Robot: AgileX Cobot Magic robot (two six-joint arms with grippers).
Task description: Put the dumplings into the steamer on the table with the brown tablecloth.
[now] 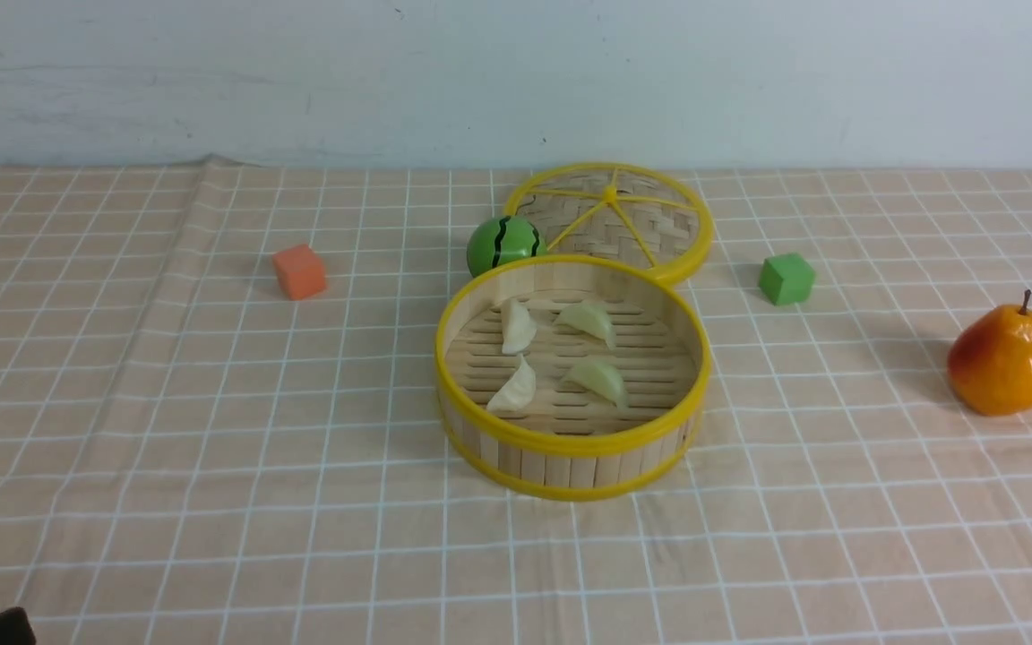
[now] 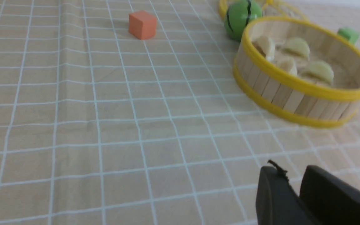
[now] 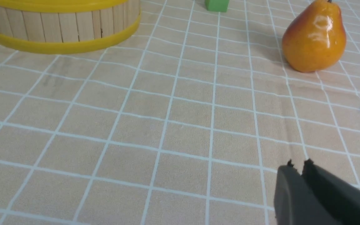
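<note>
Apparently all four dumplings (image 1: 561, 355) already lie on the slatted floor of the steamer (image 1: 571, 443), two cream ones on its left half and two greenish ones on its right, none touching the wall. The steamer stands near the middle of the table (image 1: 122, 502), on the brown tablecloth (image 1: 211, 403), with its lid (image 1: 613, 218) lying flat just behind it and a green ball (image 1: 503, 244) against the far rim.

Judging by this, the loading is finished and the step in hand is only to stay clear. Doing that well means keeping both arms low and back, away from the steamer's rim, so nothing is nudged or tipped out.

The left gripper (image 2: 295, 190) sits near the table's front edge, well apart from the steamer, with its fingers partly open and nothing between them. The right gripper (image 3: 300, 175) is drawn together and empty, above bare cloth between the steamer and the pear (image 3: 314, 37), well short of both. The orange cube (image 1: 299, 270) and green cube (image 1: 786, 279) sit off to either side, untouched.
</note>
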